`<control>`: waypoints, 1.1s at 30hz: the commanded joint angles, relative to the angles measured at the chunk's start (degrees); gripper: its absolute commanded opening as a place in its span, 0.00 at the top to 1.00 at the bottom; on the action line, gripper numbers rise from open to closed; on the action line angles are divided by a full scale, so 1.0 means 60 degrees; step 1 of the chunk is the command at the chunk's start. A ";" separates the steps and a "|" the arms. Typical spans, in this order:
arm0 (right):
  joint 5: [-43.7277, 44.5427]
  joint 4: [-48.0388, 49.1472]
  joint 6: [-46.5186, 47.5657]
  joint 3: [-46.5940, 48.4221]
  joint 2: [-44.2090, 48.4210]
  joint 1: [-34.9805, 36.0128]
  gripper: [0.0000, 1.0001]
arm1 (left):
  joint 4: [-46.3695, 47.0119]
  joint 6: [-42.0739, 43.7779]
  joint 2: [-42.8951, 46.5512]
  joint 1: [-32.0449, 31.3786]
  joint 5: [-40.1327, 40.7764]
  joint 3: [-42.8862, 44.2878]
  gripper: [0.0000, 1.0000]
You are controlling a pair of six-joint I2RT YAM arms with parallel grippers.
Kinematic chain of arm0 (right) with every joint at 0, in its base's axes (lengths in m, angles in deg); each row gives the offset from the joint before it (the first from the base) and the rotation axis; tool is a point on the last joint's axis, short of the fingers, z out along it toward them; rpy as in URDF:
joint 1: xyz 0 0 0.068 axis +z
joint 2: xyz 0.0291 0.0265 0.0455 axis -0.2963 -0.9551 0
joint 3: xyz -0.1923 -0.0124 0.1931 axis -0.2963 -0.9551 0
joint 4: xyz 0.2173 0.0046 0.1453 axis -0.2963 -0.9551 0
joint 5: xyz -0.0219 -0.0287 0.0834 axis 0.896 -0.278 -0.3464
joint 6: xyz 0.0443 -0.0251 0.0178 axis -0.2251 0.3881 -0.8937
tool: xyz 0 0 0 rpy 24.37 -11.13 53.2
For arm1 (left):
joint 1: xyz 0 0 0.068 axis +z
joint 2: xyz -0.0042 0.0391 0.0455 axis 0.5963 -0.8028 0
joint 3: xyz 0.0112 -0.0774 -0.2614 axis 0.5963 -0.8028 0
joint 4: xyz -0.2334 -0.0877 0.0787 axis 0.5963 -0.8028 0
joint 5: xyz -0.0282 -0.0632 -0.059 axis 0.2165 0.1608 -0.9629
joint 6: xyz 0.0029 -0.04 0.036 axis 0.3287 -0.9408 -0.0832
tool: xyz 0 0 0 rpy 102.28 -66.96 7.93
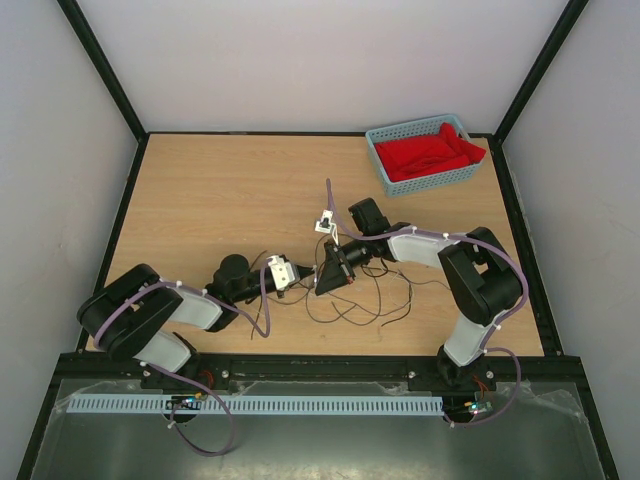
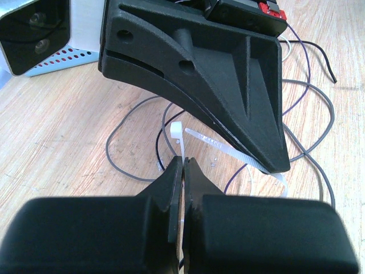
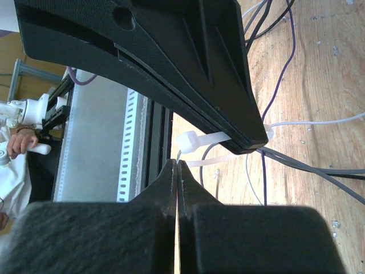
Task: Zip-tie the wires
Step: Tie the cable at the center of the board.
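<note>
The zip tie (image 2: 228, 150) is a pale strip held between both grippers above the table; its square head (image 2: 177, 130) sits just past my left gripper (image 2: 183, 161), which is shut on the strip. In the right wrist view the head (image 3: 191, 141) shows, and my right gripper (image 3: 177, 164) is shut on the thin tail end. The two grippers meet tip to tip at the table's middle, left (image 1: 303, 278) and right (image 1: 327, 270). The wires (image 1: 375, 297) lie in loose loops on the wood below and to the right (image 2: 132, 171) (image 3: 264, 182). I cannot tell whether the tie runs round them.
A blue basket (image 1: 386, 174) holding red cloth stands at the back right. A black frame rail (image 1: 320, 366) runs along the near table edge. Lilac robot cables hang along both arms.
</note>
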 commanded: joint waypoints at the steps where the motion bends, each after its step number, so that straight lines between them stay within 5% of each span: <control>1: -0.0316 -0.0162 0.0200 0.0264 0.0220 -0.0027 1.00 | 0.0433 0.0180 -0.0037 -0.0084 -0.0057 -0.0098 1.00; 33: -0.0454 -0.0162 -0.0536 0.0511 0.0023 -0.0114 1.00 | 0.0466 0.0935 0.0379 -0.0472 0.0584 -0.0323 1.00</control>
